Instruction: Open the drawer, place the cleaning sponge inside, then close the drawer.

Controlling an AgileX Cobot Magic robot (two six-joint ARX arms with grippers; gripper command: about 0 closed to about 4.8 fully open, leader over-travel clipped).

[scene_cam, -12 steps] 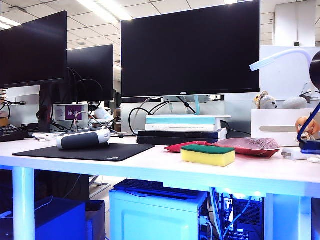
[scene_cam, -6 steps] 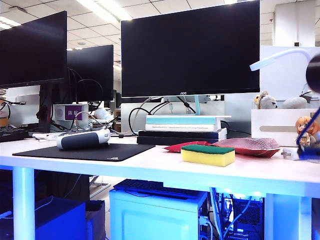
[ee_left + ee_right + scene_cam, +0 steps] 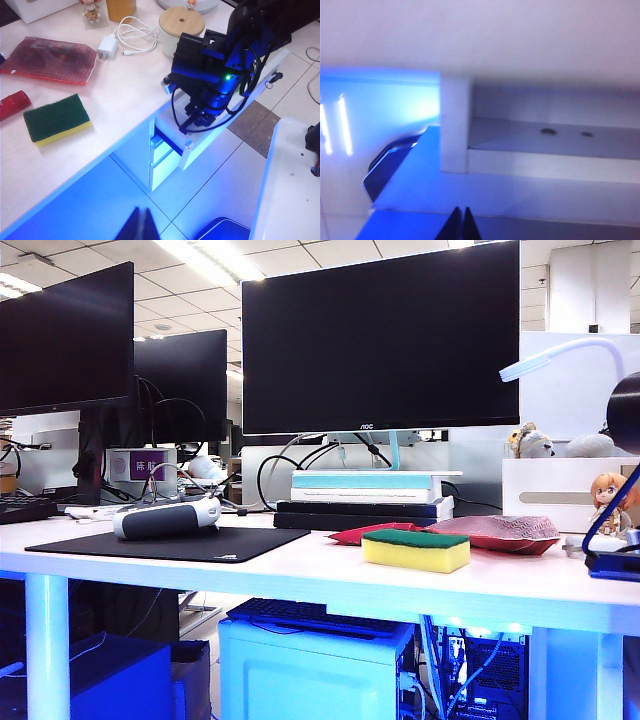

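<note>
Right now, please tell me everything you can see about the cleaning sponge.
The cleaning sponge is a rectangular block of yellow foam with a thin dark green scouring layer on top. It lies flat, green side up, on the pale table near the front edge. A red packet lies just behind it; contact is unclear. No gripper touches it.

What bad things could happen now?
The drawer is only partly open, and the right gripper sits at its front with jaws shut; if it slips off, the drawer stays too narrow for the sponge. The left gripper, jaws shut, hangs off the table, far from the sponge.
</note>
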